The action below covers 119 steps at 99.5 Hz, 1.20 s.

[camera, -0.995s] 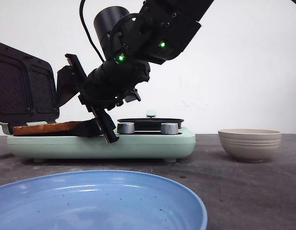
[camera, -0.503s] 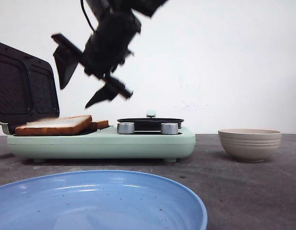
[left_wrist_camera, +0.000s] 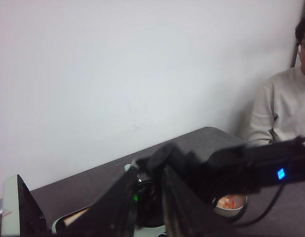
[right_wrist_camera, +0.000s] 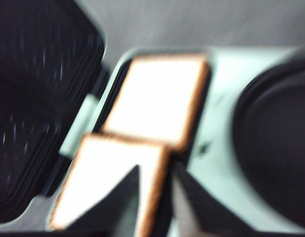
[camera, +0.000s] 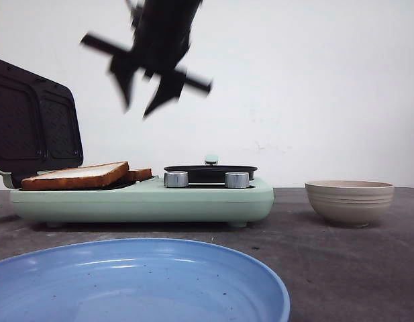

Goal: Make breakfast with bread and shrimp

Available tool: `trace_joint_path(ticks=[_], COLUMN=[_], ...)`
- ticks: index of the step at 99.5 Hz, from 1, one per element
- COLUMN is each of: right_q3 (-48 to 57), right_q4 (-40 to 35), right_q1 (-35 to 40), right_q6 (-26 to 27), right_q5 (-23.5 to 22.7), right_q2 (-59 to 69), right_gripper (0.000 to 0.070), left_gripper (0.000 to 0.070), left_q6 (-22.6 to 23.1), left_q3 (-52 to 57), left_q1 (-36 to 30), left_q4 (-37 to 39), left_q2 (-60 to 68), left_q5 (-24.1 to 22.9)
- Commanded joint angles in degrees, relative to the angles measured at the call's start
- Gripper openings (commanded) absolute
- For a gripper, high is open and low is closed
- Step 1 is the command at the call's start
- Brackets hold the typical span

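Observation:
Two slices of bread lie in the open mint-green sandwich maker (camera: 146,201). The near slice (camera: 76,176) (right_wrist_camera: 108,187) rests tilted, overlapping the far slice (camera: 141,174) (right_wrist_camera: 159,98). My right gripper (camera: 138,107) (right_wrist_camera: 157,170) hangs blurred high above them, open, with nothing between its fingers. The shrimp (left_wrist_camera: 230,202) sits in the beige bowl (camera: 349,201) to the right. In the left wrist view my left gripper (left_wrist_camera: 150,170) points toward the right arm, its fingers a little apart and holding nothing.
The maker's dark ribbed lid (camera: 32,124) stands raised at the left. A black pan (camera: 210,172) occupies the maker's right half, behind two silver knobs. A large blue plate (camera: 139,282) fills the foreground. A person (left_wrist_camera: 281,108) sits beyond the table.
My right gripper was down at the bread in the maker, let the slice go and rose quickly. The slice now rests tilted on the other one.

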Motion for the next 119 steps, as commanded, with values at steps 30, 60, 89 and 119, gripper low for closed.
trace_joint_path(ticks=[30, 60, 89, 119], right_q3=[0.98, 0.98, 0.98, 0.98], right_q4=[-15.89, -40.7, -45.31, -48.5], right_q1=[-1.09, -1.2, 4.81, 8.87], right_q6=[-6.12, -6.16, -6.16, -10.51], right_q5=[19.61, 33.22, 44.44, 25.94], right_q2=[-12.52, -17.29, -20.24, -28.48], right_gripper=[0.0005, 0.0005, 0.0006, 0.0006], left_gripper=[0.0015, 0.0014, 0.0014, 0.0014], left_q6=[2.43, 2.27, 1.88, -0.98], left_q3=[0.87, 0.74, 0.61, 0.61], left_q1=[-0.5, -0.5, -0.5, -0.5], left_q4=[0.17, -1.2, -0.96, -2.36], left_q2=[0.11, 0.24, 1.22, 1.25], left_q5=[-4.76, -4.79, -4.76, -4.79])
